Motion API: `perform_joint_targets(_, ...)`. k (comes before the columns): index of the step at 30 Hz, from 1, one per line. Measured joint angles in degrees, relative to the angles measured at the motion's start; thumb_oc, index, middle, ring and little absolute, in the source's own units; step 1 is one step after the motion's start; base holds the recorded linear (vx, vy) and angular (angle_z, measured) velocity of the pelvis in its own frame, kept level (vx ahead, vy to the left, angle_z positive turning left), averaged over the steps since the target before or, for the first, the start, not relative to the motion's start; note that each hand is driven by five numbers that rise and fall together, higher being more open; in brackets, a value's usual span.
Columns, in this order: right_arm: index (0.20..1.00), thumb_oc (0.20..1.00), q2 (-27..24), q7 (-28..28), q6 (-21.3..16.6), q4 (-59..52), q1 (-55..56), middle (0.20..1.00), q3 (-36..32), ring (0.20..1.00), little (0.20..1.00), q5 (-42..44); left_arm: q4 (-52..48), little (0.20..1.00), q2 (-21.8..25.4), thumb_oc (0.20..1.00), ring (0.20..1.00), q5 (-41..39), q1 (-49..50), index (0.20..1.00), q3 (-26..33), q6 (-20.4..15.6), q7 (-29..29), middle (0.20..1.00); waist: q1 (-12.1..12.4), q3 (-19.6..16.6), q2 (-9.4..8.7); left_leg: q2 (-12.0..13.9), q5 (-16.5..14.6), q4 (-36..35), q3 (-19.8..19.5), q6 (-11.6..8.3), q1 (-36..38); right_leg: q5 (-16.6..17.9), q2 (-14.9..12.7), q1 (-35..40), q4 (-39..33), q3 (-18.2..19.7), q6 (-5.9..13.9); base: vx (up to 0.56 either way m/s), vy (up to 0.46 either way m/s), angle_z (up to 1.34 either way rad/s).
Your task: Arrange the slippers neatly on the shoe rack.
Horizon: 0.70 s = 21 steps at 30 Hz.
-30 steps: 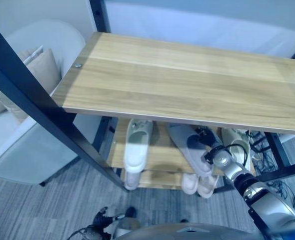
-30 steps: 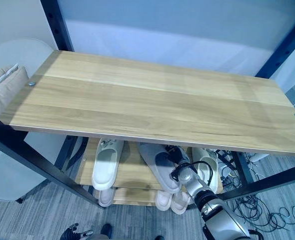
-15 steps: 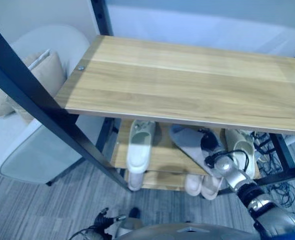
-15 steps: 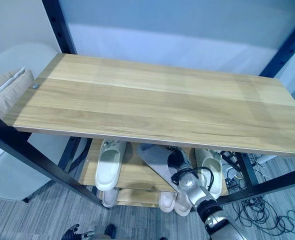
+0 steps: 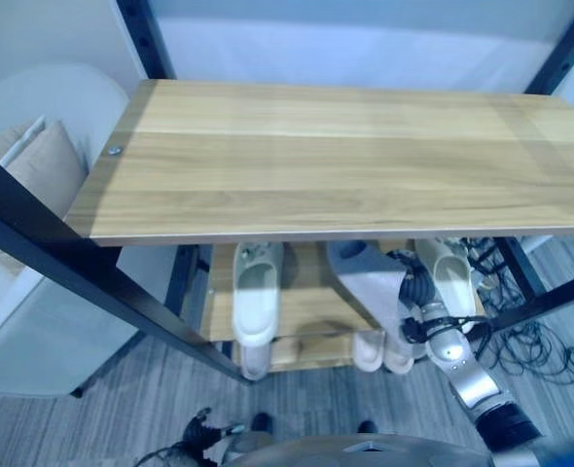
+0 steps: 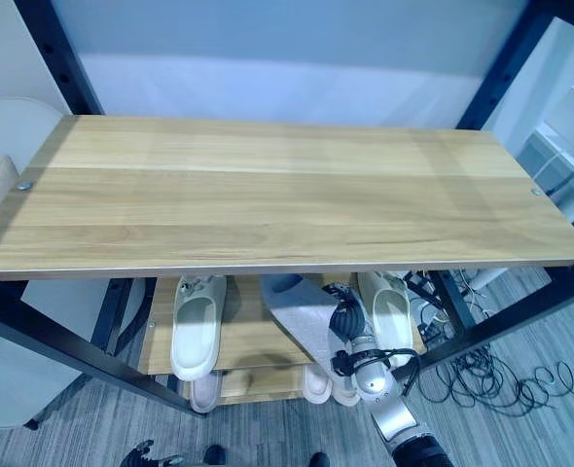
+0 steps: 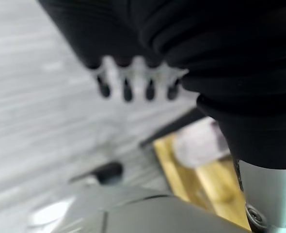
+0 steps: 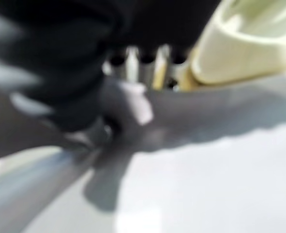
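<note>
Right hand (image 6: 346,319) is curled on the grey slipper (image 6: 302,309), which is held askew just above the middle shelf (image 6: 248,341)'s front edge; it looks light, soft and bendy, best held along its side edge. Left hand (image 7: 135,80) hangs with relaxed fingers. At that shelf I count one grey slipper and two cream slippers (image 6: 196,321), with more pale ones below.

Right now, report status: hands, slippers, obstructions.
Right hand gripping grey slipper, askew just above middle shelf between white slipper and cream slipper. Left hand idle, open, by my body. Top shelf overhangs the work.
</note>
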Motion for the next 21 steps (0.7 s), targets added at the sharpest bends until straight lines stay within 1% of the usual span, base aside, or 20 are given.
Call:
perform_joint_targets(1, 0.200, 0.200, -0.9, 0.8, 0.0, 0.3, 0.1, 0.200, 2.0, 0.200, 0.200, -0.1, -1.6, 1.000, 0.4, 1.000, 1.000, -0.2, -2.1, 1.000, 0.0, -0.2, 0.1, 1.000, -1.2, 1.9, 1.32, 1.3, -0.2, 2.2, -1.6, 0.57, -2.6, -2.3, 1.1, -3.2, 5.9, 5.2, 1.67, -0.18, -0.098, 0.49)
perform_joint_targets(2, 0.200, 0.200, -1.6, 1.3, 0.0, 0.3, 0.2, 0.200, 3.4, 0.200, 0.200, -0.1, -2.0, 1.000, 0.9, 1.000, 1.000, -0.6, -2.7, 1.000, 0.0, -0.6, 0.1, 1.000, -1.3, 2.1, 1.48, 1.4, -0.2, 2.4, -2.7, 0.68, -3.3, -3.5, 1.9, -3.4, 6.7, 7.2, 2.25, -0.15, -0.143, 0.51)
perform_joint_targets(3, 0.200, 0.200, -1.9, 1.7, -0.1, 0.2, 0.2, 0.200, 4.1, 0.200, 0.200, -0.3, -2.4, 1.000, 1.1, 1.000, 1.000, -1.3, -2.9, 1.000, 0.0, -0.8, 0.1, 1.000, -0.8, 2.5, 1.70, 1.4, 0.3, 2.5, -3.0, 0.30, -3.6, -4.2, 2.3, -3.1, 6.3, 7.8, 2.77, -0.09, -0.117, 0.40)
perform_joint_targets(4, 0.200, 0.200, -2.0, 1.9, -0.3, 0.2, 0.3, 0.200, 4.4, 0.200, 0.200, -0.3, -2.6, 1.000, 1.4, 1.000, 1.000, -2.0, -3.0, 1.000, 0.1, -0.9, 0.2, 1.000, -0.6, 2.6, 1.79, 1.5, 0.4, 3.3, -4.3, 0.19, -4.4, -5.0, 3.3, -1.9, 4.9, 8.2, 3.24, -0.12, -0.210, 0.55)
perform_joint_targets(5, 0.200, 0.200, -2.0, 2.0, -0.5, 0.0, 0.2, 0.200, 4.6, 0.200, 0.200, -0.2, -2.9, 1.000, 1.9, 1.000, 1.000, -2.6, -3.3, 1.000, 0.0, -1.2, 0.2, 1.000, -0.2, 2.7, 0.89, 1.1, 0.9, 3.8, -6.1, -0.47, -5.3, -5.5, 4.4, 1.2, -0.4, 8.0, 2.21, -0.13, -0.224, 0.68)
perform_joint_targets(6, 0.200, 0.200, -2.1, 2.0, -1.0, 0.8, -0.9, 0.200, 4.6, 0.200, 0.200, -0.2, -2.4, 1.000, 1.3, 1.000, 1.000, -3.7, -3.7, 1.000, 0.3, -1.3, 0.3, 1.000, 0.2, 4.0, 1.59, 1.5, 1.1, 4.6, -7.3, -0.96, -5.4, -4.6, 5.2, 3.1, -2.4, 7.6, 1.90, -0.17, -0.271, 0.66)
perform_joint_targets(7, 0.200, 0.200, -2.3, 1.9, -1.0, 0.6, -1.0, 0.200, 4.6, 0.200, 0.200, -0.1, -2.5, 1.000, 0.9, 1.000, 1.000, -4.3, -3.8, 1.000, 0.6, -1.2, 0.5, 1.000, 0.2, 4.5, 1.96, 1.3, 0.9, 5.3, -7.7, -1.07, -5.9, -5.2, 5.4, 3.3, -2.5, 7.5, 1.23, -0.14, -0.181, 0.42)
perform_joint_targets(8, 0.200, 0.200, -2.7, 2.0, -1.1, 0.4, -1.0, 0.200, 4.7, 0.200, 0.200, -0.1, -2.6, 1.000, 0.3, 1.000, 1.000, -4.7, -3.3, 1.000, 0.7, -1.3, 0.7, 1.000, 0.8, 4.6, 2.72, 1.9, 1.1, 5.4, -8.6, -1.38, -6.2, -5.0, 6.3, 3.4, -2.4, 6.7, 1.01, -0.10, -0.102, 0.37)
perform_joint_targets(9, 0.200, 0.200, -3.3, 2.0, -1.1, 0.2, -1.0, 0.200, 5.1, 0.200, 0.200, 0.0, -2.7, 1.000, -0.1, 1.000, 1.000, -5.3, -2.8, 1.000, 0.8, -1.3, 1.0, 1.000, 1.2, 4.8, 3.31, 2.4, 1.4, 5.3, -9.0, -1.97, -6.5, -4.9, 6.9, 3.5, -2.4, 5.9, 0.71, -0.14, -0.094, 0.49)
perform_joint_targets(10, 0.200, 0.200, -4.5, 2.0, -1.4, -0.2, -1.0, 0.200, 5.3, 0.200, 0.200, 0.7, -3.3, 1.000, -1.0, 1.000, 1.000, -6.8, -1.6, 1.000, 0.9, -1.3, 1.4, 1.000, 1.5, 5.2, 3.62, 3.3, 2.3, 5.3, -10.3, -2.87, -7.3, -5.0, 7.9, 3.5, -2.4, 4.5, 0.18, -0.16, -0.049, 0.48)
perform_joint_targets(12, 0.200, 0.200, -4.7, 2.0, -1.4, 0.0, -0.9, 0.200, 5.0, 0.200, 0.200, 1.6, -3.1, 1.000, -1.5, 1.000, 1.000, -6.9, -0.4, 1.000, 0.9, -1.2, 1.4, 1.000, 1.8, 5.4, 3.58, 4.1, 3.1, 4.6, -10.9, -4.01, -7.4, -5.2, 8.9, 3.7, -2.4, 3.1, -0.20, -0.22, -0.014, 0.44)
perform_joint_targets(14, 0.200, 0.200, -4.9, 1.8, -1.7, 0.2, -0.4, 0.200, 4.1, 0.200, 0.200, 2.2, -2.7, 1.000, -2.1, 1.000, 1.000, -8.0, 0.0, 1.000, 1.1, -1.3, 2.1, 1.000, 1.4, 5.5, 3.52, 4.2, 4.2, 4.5, -12.2, -4.62, -8.9, -5.3, 9.1, 3.3, -2.4, 1.1, -0.80, -0.18, 0.052, 0.50)
perform_joint_targets(16, 0.200, 0.200, -5.7, 2.0, -1.7, 0.2, -0.5, 0.200, 4.3, 0.200, 0.200, 2.2, -1.5, 1.000, -2.5, 1.000, 1.000, -8.4, -1.0, 1.000, 1.3, -1.3, 2.4, 1.000, 1.5, 6.1, 3.53, 4.4, 4.7, 3.7, -12.5, -4.64, -9.1, -5.4, 9.1, 3.4, -2.4, -0.3, -1.48, -0.12, 0.083, 0.34)
perform_joint_targets(18, 0.200, 0.200, -6.5, 2.4, -1.7, 0.2, -0.4, 0.200, 4.7, 0.200, 0.200, 2.1, -0.6, 1.000, -2.6, 1.000, 1.000, -8.4, -1.3, 1.000, 2.1, -1.3, 2.4, 1.000, 1.4, 6.1, 3.14, 4.4, 4.2, 3.5, -12.0, -3.81, -9.0, -5.4, 8.8, 3.6, -2.1, -0.5, -1.61, -0.08, 0.083, 0.07)
perform_joint_targets(19, 0.200, 0.200, -6.6, 2.6, -1.7, 0.2, -0.3, 0.200, 4.7, 0.200, 0.200, 2.1, -0.3, 1.000, -2.5, 1.000, 1.000, -8.4, -1.4, 1.000, 2.5, -1.3, 2.4, 1.000, 1.3, 6.1, 2.74, 4.2, 3.8, 3.5, -11.8, -3.90, -9.0, -5.3, 8.5, 3.6, -2.1, -0.6, -1.70, -0.06, 0.141, 0.08)
perform_joint_targets(20, 0.200, 0.200, -6.6, 2.9, -1.7, 0.2, 0.2, 0.200, 4.7, 0.200, 0.200, 2.1, 0.9, 1.000, -2.2, 1.000, 1.000, -8.4, -1.9, 1.000, 2.6, -1.1, 2.5, 1.000, 0.3, 6.0, 1.93, 3.7, 3.5, 3.5, -11.4, -3.59, -9.1, -5.6, 7.9, 4.0, -2.1, -0.8, -1.70, -0.04, 0.170, 0.08)
perform_joint_targets(21, 0.200, 0.200, -6.7, 3.2, -1.7, 0.1, 0.8, 0.200, 4.7, 0.200, 0.200, 2.2, 0.9, 1.000, -2.0, 1.000, 1.000, -8.3, -2.0, 1.000, 2.6, -1.1, 2.5, 1.000, -0.1, 5.7, 1.31, 3.4, 3.1, 3.4, -10.8, -3.04, -9.0, -5.5, 7.3, 4.1, -2.1, -1.0, -1.76, -0.02, 0.236, 0.11)
